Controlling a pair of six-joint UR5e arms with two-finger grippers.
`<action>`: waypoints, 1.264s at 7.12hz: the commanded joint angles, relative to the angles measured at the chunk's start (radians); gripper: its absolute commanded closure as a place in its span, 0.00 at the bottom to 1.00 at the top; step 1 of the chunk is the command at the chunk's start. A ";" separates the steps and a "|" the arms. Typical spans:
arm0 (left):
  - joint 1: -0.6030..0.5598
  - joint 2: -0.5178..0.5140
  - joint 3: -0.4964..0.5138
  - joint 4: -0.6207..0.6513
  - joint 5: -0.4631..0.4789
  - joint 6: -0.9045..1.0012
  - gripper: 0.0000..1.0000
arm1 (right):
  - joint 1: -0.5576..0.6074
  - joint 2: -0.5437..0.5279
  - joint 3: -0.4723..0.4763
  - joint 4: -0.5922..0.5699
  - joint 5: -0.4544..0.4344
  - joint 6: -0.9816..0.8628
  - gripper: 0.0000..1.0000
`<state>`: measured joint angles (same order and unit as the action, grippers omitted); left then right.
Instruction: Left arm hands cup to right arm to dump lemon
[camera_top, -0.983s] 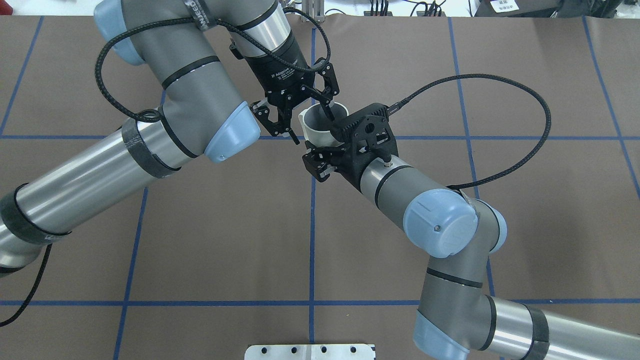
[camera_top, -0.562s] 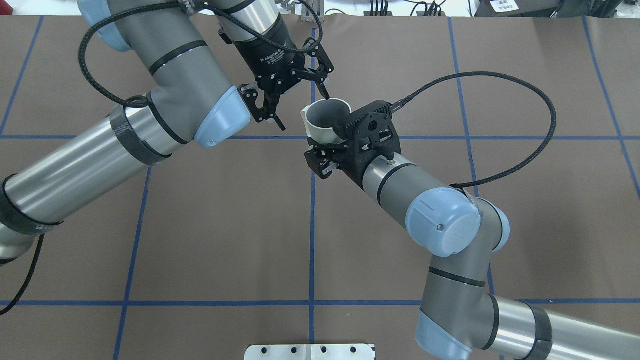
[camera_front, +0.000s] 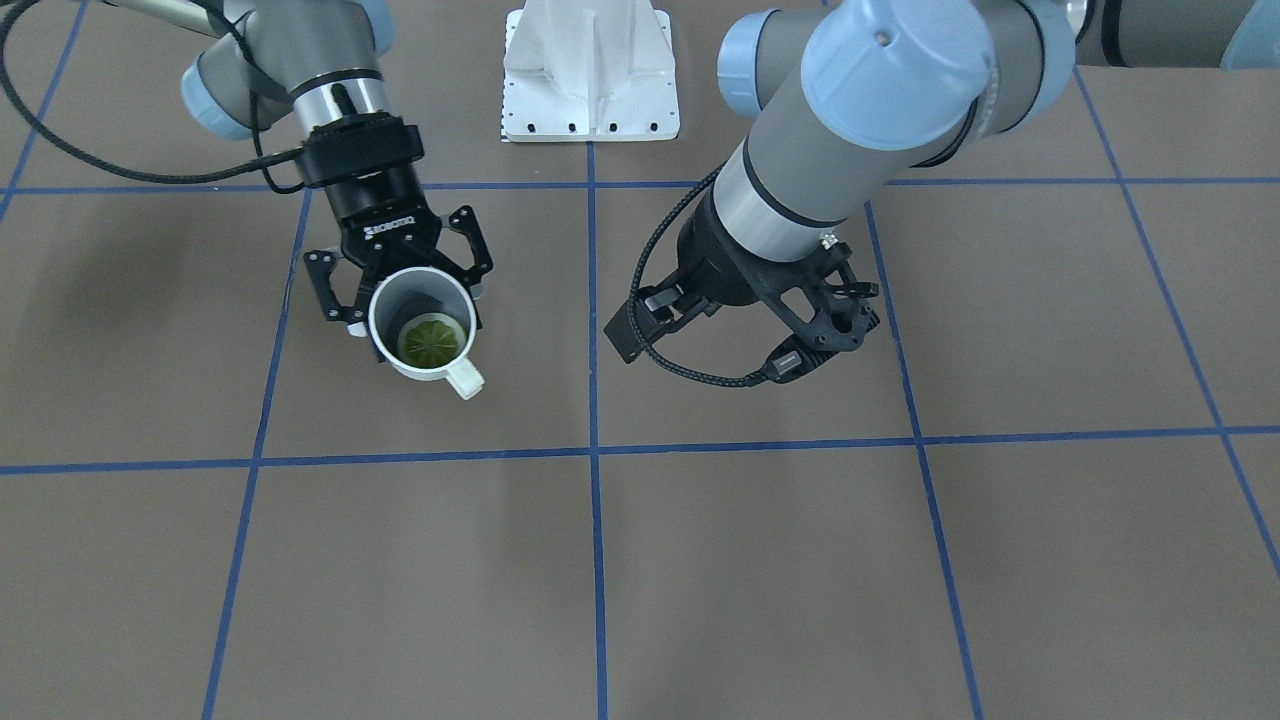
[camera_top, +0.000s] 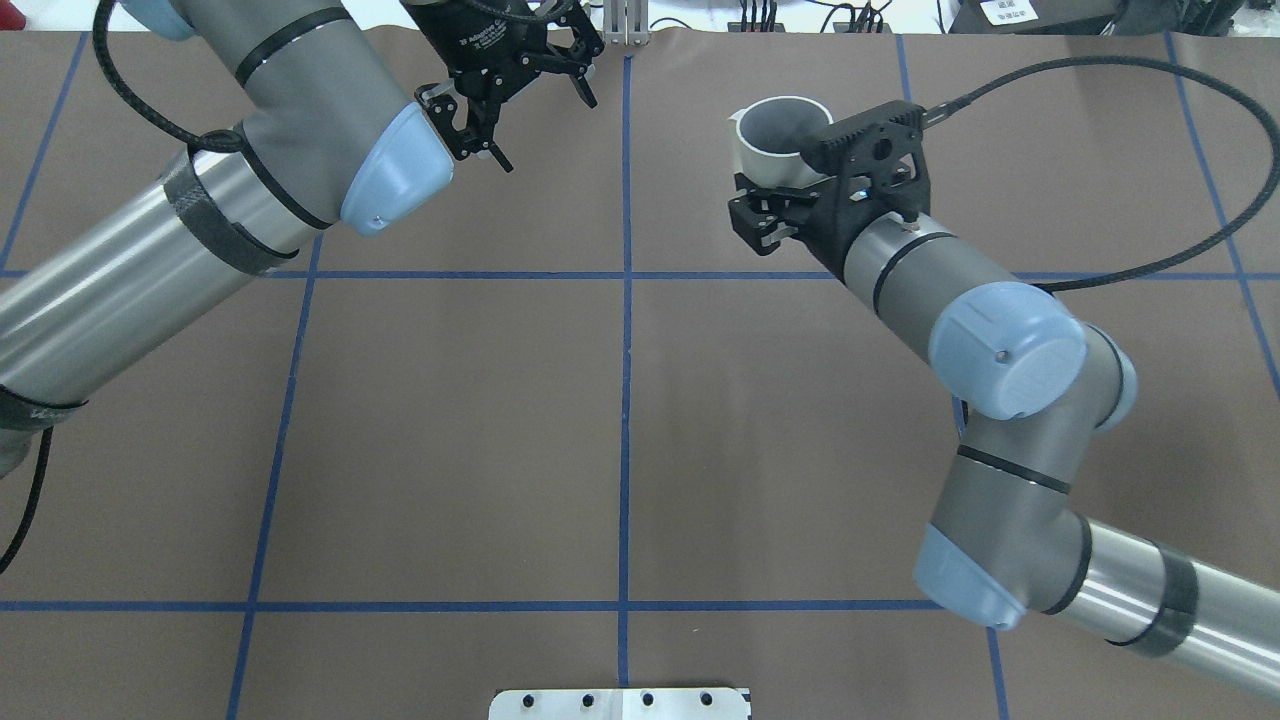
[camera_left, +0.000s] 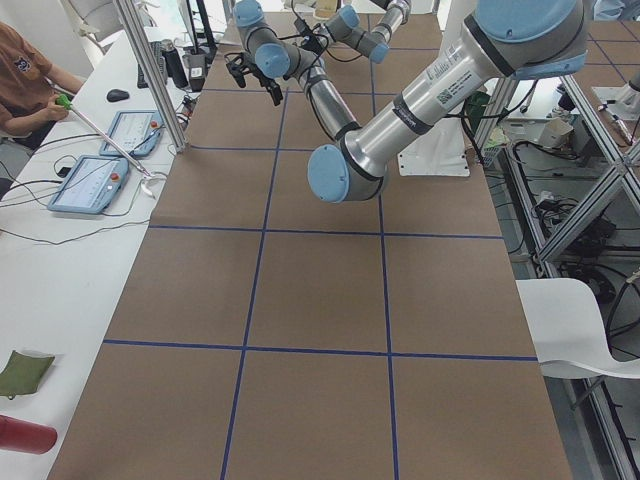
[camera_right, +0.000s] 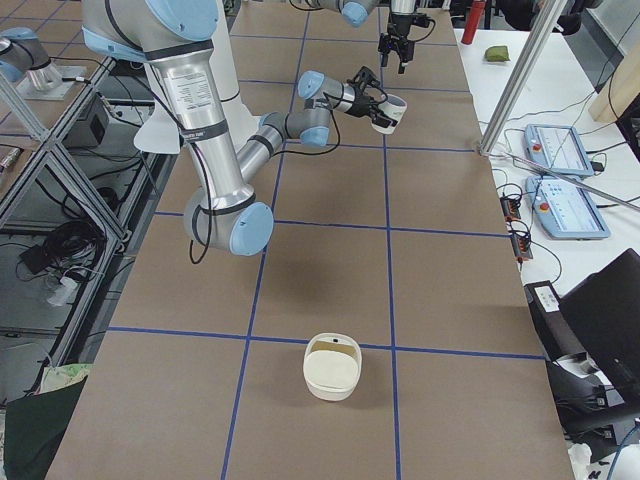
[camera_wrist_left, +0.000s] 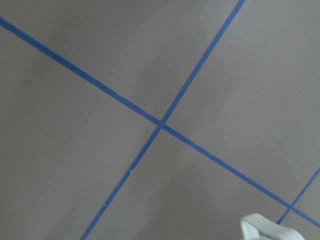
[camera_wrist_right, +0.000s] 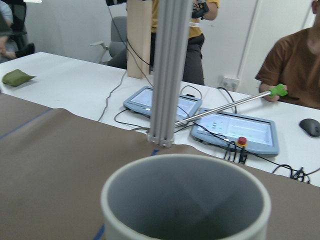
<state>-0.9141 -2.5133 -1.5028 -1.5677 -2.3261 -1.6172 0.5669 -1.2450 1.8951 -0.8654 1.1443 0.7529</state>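
Observation:
The cream-white cup (camera_top: 778, 135) is held upright above the table by my right gripper (camera_front: 412, 300), which is shut around its body from the side. The cup also shows in the front view (camera_front: 420, 325), handle toward that camera, and fills the bottom of the right wrist view (camera_wrist_right: 185, 200). The yellow-green lemon (camera_front: 430, 340) lies in the bottom of the cup. My left gripper (camera_top: 545, 130) is open and empty, well to the left of the cup near the table's far edge. In the front view the left arm's wrist bracket (camera_front: 820, 310) leaves its fingers in view.
A white mount plate (camera_front: 590, 80) sits at the robot's base. A white container (camera_right: 332, 368) stands on the mat at the robot's right end. An aluminium post (camera_wrist_right: 167, 75), tablets (camera_wrist_right: 235, 127) and operators are beyond the far edge.
My left gripper has opened wider and pulled back to the left and far side. My right arm has carried the cup to the right and farther away.

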 joint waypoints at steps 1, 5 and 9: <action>-0.002 0.027 -0.017 0.000 0.036 0.042 0.00 | 0.041 -0.309 0.151 0.131 0.000 0.230 1.00; 0.004 0.074 -0.080 0.000 0.037 0.040 0.00 | 0.096 -0.723 -0.093 0.862 0.006 0.284 0.94; 0.007 0.067 -0.100 0.000 0.037 0.040 0.00 | 0.296 -0.821 -0.382 1.285 0.191 0.299 0.93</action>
<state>-0.9069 -2.4445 -1.5946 -1.5677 -2.2887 -1.5769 0.7801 -2.0446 1.6046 0.2947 1.2413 1.0468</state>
